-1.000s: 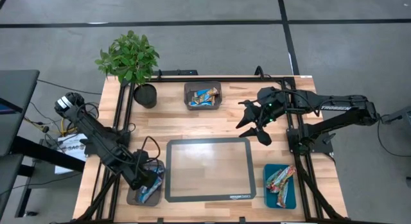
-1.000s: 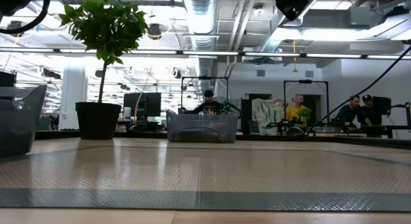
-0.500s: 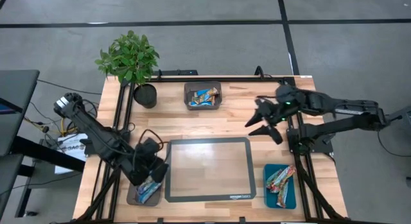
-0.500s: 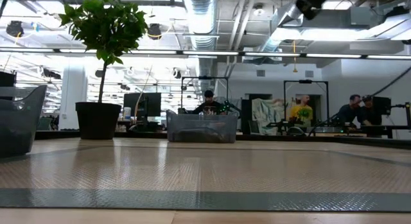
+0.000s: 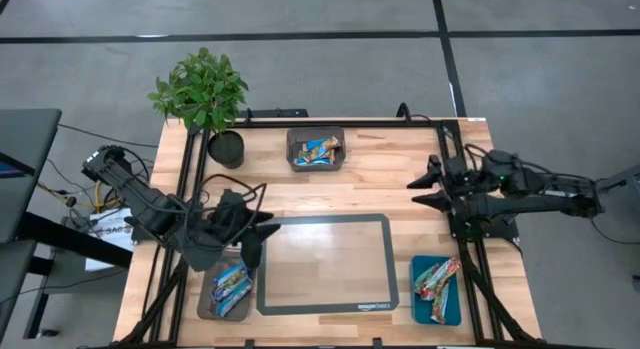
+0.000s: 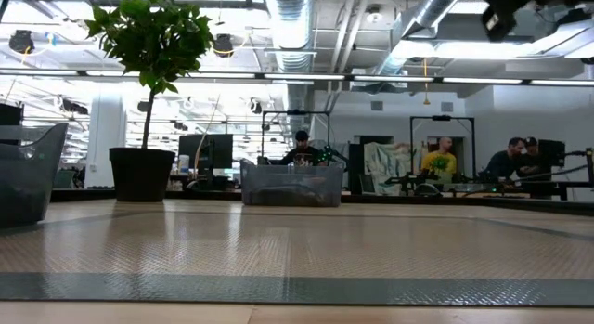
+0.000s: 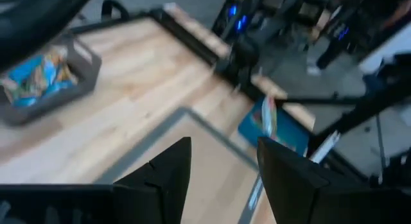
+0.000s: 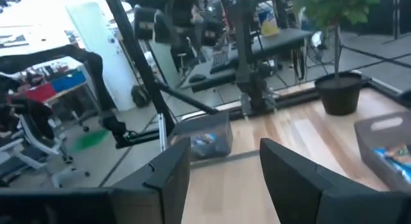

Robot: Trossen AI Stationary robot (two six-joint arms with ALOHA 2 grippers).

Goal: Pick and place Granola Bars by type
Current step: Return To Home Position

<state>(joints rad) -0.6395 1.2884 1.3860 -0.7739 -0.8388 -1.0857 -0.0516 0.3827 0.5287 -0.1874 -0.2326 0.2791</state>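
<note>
The granola bars lie in three places: some in the far grey bin (image 5: 316, 149), some in the near-left grey bin (image 5: 227, 288), and some in the teal tray (image 5: 437, 286) at the near right. My left gripper (image 5: 256, 235) hangs open above the left edge of the large grey-rimmed mat (image 5: 323, 264), just beyond the near-left bin, and holds nothing. Its wrist view looks past the open fingers (image 7: 221, 166) at the far bin's bars (image 7: 40, 75) and the teal tray (image 7: 275, 124). My right gripper (image 5: 425, 187) is open and empty by the table's right edge, and its fingers (image 8: 225, 166) face the near-left bin (image 8: 204, 141).
A potted plant (image 5: 208, 101) stands at the far-left corner. A black frame rail (image 5: 465, 229) runs along the right side, under the right arm. In the low view the far bin (image 6: 291, 183) and plant pot (image 6: 141, 174) stand at the far edge, with people in the room behind.
My left gripper has risen out of the near-left bin and swung toward the mat's left edge, turning as it went; the bars in that bin now show. My right gripper has drawn back toward the table's right edge.
</note>
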